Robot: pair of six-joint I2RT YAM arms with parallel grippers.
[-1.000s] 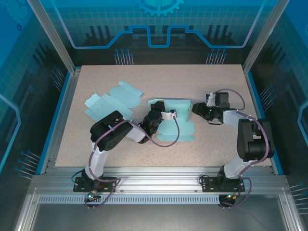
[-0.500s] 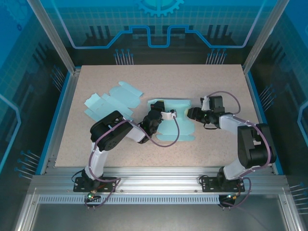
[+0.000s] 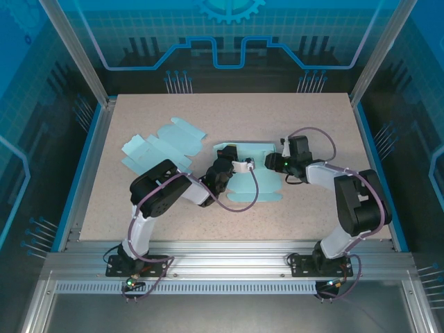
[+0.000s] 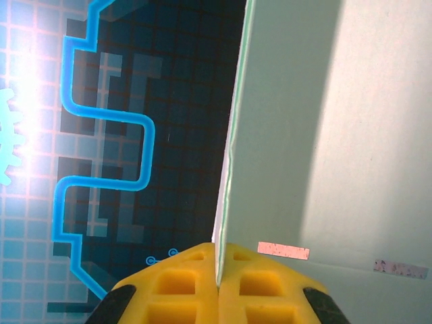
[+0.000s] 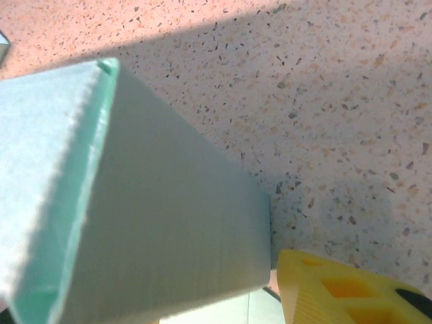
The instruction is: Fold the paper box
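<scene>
Near the middle of the table [image 3: 229, 114], my left gripper [image 4: 218, 273] pinches tight on a raised wall of the paper box [image 3: 260, 149], while my right gripper [image 3: 272, 164] sits just beside its right end, its jaws about half open.

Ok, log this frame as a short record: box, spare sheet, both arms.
box: mid-table, partly folded, some walls raised
sheet: flat, unfolded, left of the box
left arm: jaws shut on an upright box wall
right arm: jaws at the box's right end; about half open
</scene>
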